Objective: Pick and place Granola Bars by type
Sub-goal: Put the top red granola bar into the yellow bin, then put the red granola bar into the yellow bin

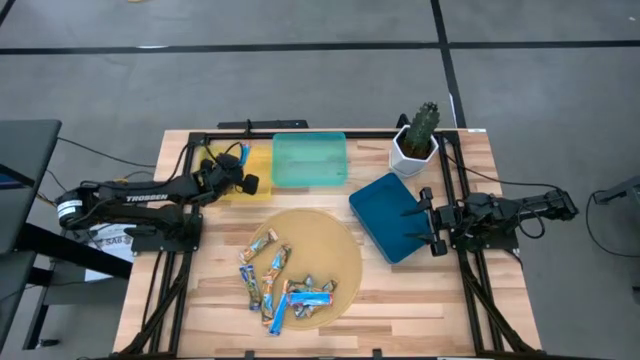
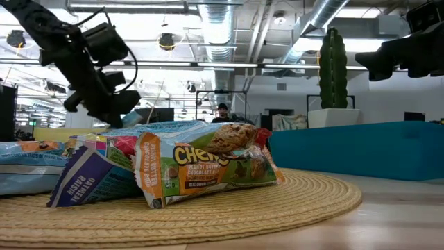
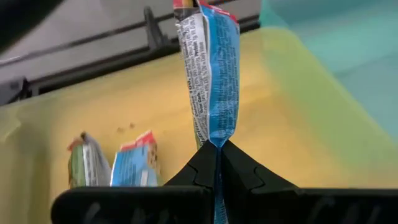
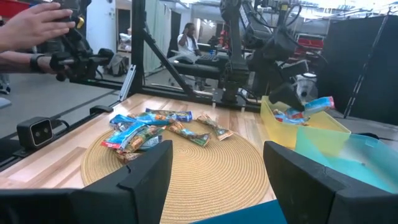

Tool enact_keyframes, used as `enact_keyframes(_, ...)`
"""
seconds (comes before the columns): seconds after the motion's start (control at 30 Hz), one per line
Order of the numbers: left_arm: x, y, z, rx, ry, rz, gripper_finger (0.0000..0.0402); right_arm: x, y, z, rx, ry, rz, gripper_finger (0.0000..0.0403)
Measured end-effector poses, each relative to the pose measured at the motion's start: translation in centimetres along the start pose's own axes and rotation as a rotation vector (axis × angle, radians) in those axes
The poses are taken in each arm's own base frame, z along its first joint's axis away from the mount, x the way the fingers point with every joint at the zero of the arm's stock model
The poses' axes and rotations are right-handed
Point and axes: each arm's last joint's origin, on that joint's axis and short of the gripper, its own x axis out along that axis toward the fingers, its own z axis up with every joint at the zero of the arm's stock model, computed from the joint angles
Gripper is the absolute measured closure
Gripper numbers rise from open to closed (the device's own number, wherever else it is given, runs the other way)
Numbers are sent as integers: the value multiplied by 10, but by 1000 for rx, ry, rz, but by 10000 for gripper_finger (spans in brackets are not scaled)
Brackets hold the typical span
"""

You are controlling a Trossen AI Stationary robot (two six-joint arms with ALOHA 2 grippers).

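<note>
Left gripper (image 3: pixel 217 152) pinches a blue bar (image 3: pixel 214 68) over the yellow tray (image 1: pixel 250 172); right gripper (image 1: pixel 428 218) agape (empty) above wooden table (image 1: pixel 420 290); office behind.

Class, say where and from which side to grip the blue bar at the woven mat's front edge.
Probably across its narrow middle from straight above: the blue bar lies flat, long axis roughly front-back, on the woven mat. The left end effector is pinching a second bar.

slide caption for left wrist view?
Left gripper shut on blue-wrapped granola bar above yellow plastic tray.
</note>
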Motion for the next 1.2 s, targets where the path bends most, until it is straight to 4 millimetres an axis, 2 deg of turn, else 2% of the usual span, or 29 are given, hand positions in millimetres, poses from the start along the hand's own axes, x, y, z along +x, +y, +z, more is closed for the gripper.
enact_keyframes(0.73, 1, 1, -2, -22, 12, -15, 387, 0, 0, 0, 0, 0, 0, 159)
enact_keyframes(1.2, 1, 2, -7, -49, 74, -20, 302, 0, 0, 0, 0, 0, 0, 159)
